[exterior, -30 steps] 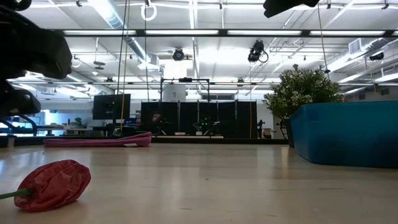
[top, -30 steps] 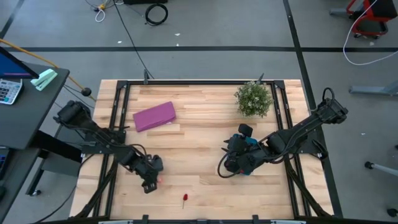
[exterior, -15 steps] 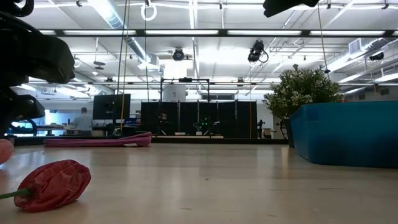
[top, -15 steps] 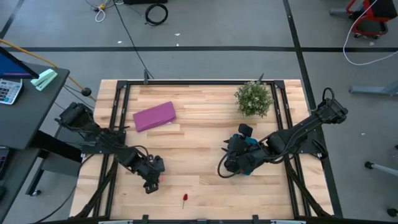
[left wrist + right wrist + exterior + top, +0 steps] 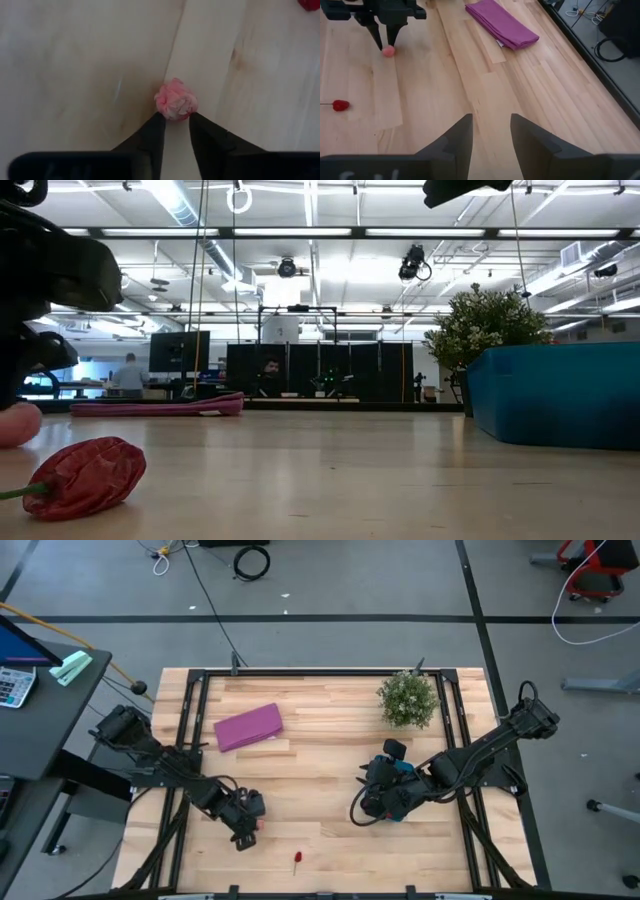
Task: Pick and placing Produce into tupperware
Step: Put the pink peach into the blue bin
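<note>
A small pink produce piece [image 5: 176, 100] sits at the fingertips of my left gripper [image 5: 176, 122], near the table's front left [image 5: 248, 830]; it also shows in the low view [image 5: 15, 423] and the right wrist view [image 5: 388, 50]. A red pepper-like piece with a green stem [image 5: 297, 859] lies on its side on the table near the front edge [image 5: 90, 477]. The teal tupperware [image 5: 555, 395] stands at the right, mostly hidden under my right arm in the high view [image 5: 405, 768]. My right gripper [image 5: 490, 130] is open and empty by the tupperware [image 5: 372, 802]. My left gripper is closing on the pink piece at its near side [image 5: 172, 114] with its two fingers, only at their free ends. The fingers point down at the table from above. Whether the piece rests on the wood or hangs just clear of it, I cannot tell.
A flat purple object [image 5: 248, 726] lies at the back left. A bushy potted plant [image 5: 407, 698] stands at the back right. A black frame runs round the table. Bare wood lies between the two grippers. People [image 5: 128, 372] show in the room beyond.
My left gripper has gone a little toward the table's right edge with the pink piece, which has come into the low view from its left side. The red piece and my right arm have stayed still.
</note>
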Robot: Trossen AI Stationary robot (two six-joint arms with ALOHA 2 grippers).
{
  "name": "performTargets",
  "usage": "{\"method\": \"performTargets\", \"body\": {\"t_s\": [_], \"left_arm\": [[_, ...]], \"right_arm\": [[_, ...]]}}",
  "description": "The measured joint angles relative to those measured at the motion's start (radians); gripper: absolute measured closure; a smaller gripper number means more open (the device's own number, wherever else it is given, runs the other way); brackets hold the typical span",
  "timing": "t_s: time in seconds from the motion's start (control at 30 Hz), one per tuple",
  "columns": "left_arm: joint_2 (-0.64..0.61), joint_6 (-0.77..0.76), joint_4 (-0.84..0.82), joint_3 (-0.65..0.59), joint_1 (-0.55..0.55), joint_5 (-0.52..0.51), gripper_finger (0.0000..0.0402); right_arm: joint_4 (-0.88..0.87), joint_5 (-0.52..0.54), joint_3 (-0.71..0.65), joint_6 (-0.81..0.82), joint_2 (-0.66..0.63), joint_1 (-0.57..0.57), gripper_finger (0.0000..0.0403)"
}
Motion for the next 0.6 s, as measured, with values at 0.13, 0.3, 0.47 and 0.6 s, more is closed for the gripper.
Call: {"method": "performTargets", "body": {"t_s": [0.13, 0.3, 0.47, 0.6], "left_arm": [[0.001, 0.006, 0.017, -0.002, 0.001, -0.027, 0.0356], [0.007, 0.089, 0.046, 0.054, 0.009, -0.219, 0.0388], [0.006, 0.257, 0.087, 0.180, 0.082, -0.415, 0.0393], [0.036, 0.506, 0.222, 0.307, 0.188, -0.439, 0.0393]], "right_arm": [[0.000, 0.052, 0.000, -0.001, -0.001, 0.000, 0.0263], [0.006, 0.207, 0.000, -0.010, -0.014, 0.000, 0.0263], [0.007, 0.324, 0.000, -0.019, -0.032, 0.000, 0.0263], [0.007, 0.334, 0.000, -0.019, -0.042, 0.000, 0.0263]]}}
